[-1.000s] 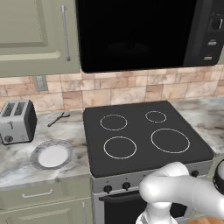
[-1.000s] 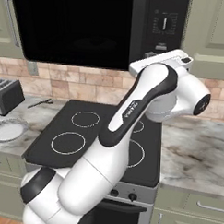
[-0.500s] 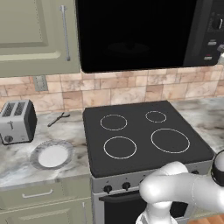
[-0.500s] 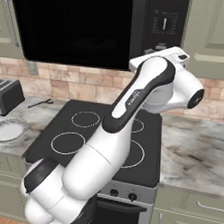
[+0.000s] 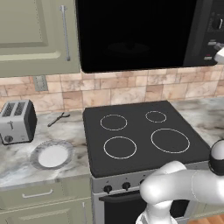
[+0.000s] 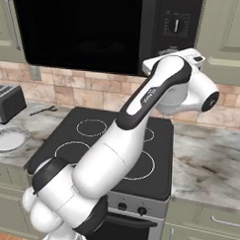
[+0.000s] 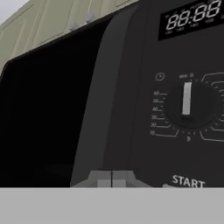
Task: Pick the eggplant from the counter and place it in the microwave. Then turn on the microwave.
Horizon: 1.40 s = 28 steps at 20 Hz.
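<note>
The microwave [image 5: 135, 33] is mounted above the black stovetop [image 5: 142, 135], its glossy door shut, and the gripper [image 7: 112, 178] is held just in front of its right-hand control panel [image 7: 183, 100], close to the START button [image 7: 188, 181] below the timer knob [image 7: 187, 100]. The finger tips are seen pressed together with nothing between them. The eggplant cannot be made out; left of the microwave's stovetop, a plate [image 5: 51, 155] and a toaster [image 5: 16, 121] are set on the counter [image 5: 26, 164].
</note>
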Tool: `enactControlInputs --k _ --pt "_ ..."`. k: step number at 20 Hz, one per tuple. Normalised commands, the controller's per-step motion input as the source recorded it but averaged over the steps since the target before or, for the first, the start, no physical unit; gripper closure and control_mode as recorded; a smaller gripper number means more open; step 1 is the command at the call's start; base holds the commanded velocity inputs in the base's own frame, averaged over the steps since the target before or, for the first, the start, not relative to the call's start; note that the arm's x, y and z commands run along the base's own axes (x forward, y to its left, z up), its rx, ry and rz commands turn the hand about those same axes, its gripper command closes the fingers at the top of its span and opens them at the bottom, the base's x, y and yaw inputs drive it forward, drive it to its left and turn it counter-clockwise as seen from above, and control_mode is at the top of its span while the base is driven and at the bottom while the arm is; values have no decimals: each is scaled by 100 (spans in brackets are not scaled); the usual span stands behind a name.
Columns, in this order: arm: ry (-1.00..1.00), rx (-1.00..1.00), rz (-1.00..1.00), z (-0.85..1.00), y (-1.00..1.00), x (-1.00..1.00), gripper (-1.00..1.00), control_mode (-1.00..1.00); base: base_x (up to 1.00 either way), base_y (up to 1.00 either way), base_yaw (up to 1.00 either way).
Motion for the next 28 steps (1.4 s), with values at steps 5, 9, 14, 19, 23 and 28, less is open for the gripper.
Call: enactControlInputs --k 5,9,14,19,23,28 --pt "0 0 0 0 -24 20 100 -100 0 0 0" --pt "0 0 0 -7 -16 16 100 -100 0 0 0" --pt "0 0 0 -17 -3 16 100 -100 0 0 0" --pt "-2 0 0 -8 0 18 100 -100 0 0 0" --pt "-3 0 0 0 0 26 100 -100 0 0 0" --pt "-2 0 0 0 0 28 100 -100 0 0 0"
